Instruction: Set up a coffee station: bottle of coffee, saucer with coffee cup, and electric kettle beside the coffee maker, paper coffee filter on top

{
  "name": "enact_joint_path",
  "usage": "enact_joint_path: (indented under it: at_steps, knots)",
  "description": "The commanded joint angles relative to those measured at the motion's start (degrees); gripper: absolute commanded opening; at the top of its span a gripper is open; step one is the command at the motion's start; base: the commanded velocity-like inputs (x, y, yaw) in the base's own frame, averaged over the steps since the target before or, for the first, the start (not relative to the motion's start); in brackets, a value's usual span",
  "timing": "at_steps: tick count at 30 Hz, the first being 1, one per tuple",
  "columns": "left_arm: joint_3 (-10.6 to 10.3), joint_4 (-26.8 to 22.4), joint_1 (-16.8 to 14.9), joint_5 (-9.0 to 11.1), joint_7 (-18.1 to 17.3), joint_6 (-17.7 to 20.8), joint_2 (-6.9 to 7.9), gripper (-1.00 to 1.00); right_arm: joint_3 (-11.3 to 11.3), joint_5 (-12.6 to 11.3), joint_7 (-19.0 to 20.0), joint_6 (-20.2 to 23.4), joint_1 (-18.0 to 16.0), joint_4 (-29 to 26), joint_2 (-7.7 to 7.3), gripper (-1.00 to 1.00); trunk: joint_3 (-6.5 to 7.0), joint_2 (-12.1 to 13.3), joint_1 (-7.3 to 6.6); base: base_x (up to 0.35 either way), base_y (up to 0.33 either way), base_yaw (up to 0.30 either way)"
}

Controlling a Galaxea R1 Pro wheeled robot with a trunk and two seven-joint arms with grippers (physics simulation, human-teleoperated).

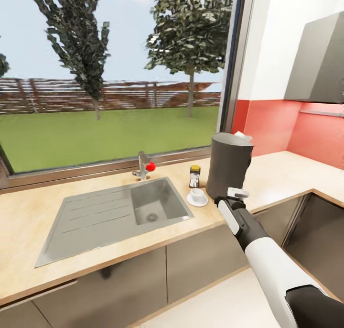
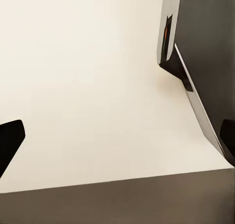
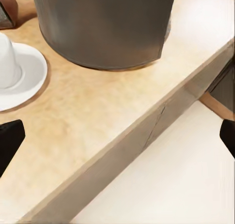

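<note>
Grey cylindrical coffee maker [image 1: 228, 168] stands on the beige wood countertop [image 1: 277, 175], white cup [image 1: 196, 194] on its saucer [image 1: 197, 201] at its eight o'clock, while the right gripper [image 1: 236, 194], fingers apart and empty, hovers at its six o'clock, so fetching the kettle looks next.

We list a dark grey coffee maker [image 1: 228, 165] with a white paper filter [image 1: 242, 136] on top; a white cup [image 1: 196, 194] on a white saucer [image 1: 197, 200]; a yellow-capped bottle [image 1: 194, 176]; a pale, mottled wood-tone countertop [image 1: 282, 172]; a grey steel sink [image 1: 114, 213]; a red-knobbed tap [image 1: 144, 167]; a red wall [image 1: 272, 127]; a grey cabinet [image 1: 317, 62]; and our white and black right arm [image 1: 277, 266].
</note>
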Motion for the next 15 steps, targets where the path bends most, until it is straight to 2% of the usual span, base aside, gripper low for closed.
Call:
enact_joint_path:
  at_steps: [1, 8, 15]
  knots:
    - [0.49, 0.08, -0.03, -0.54, -0.05, -0.3, 0.02, 1.0, 0.22, -0.53, -0.51, 0.14, -0.05, -0.05, -0.04, 1.0, -0.11, -0.11, 0.01, -0.279, -0.205, 0.0]
    - [0.52, -0.06, -0.07, -0.56, -0.05, -0.3, 0.02, 1.0, 0.22, -0.45, -0.51, 0.08, -0.03, 1.02, -0.05, 1.0, -0.11, -0.11, 0.01, -0.279, -0.205, 0.0]
    - [0.65, -0.56, -0.24, -0.56, -0.01, -0.27, 0.02, 1.0, 0.22, -0.29, -0.51, 0.07, -0.04, 8.54, -0.6, 1.0, -0.11, -0.11, 0.01, -0.258, -0.187, 0.0]
